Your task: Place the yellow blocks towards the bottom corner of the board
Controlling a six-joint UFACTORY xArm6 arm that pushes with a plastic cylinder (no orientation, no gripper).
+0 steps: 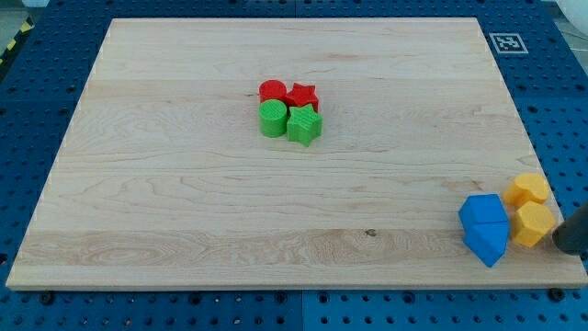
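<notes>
Camera view. You see a wooden surface (184, 184) lying on a blue perforated bench (37, 92), with a black-and-white marker tag (507, 42) at the surface's top right corner.

Task blocks: two yellow blocks sit near the bottom right corner of the surface. The upper yellow block (530, 189) lies just above the lower yellow block (535, 223), and the two appear to touch. Both lie close to the surface's right edge.

Immediately to the view's left of the lower yellow block you find two blue blocks, the upper blue block (484, 211) stacked in the view against the lower blue block (487, 243); they press up against the yellow pair.

Tool: your rod ends at my tip (559, 241), a dark rounded shape entering from the right edge, just to the right of the lower yellow block and about touching it. It has no jaws to part or close.

Centre cluster: well apart, above the middle, a red cylinder (272, 91), a red star (302, 96), a green cylinder (273, 119) and a green star (304, 125) sit packed together in a square.
</notes>
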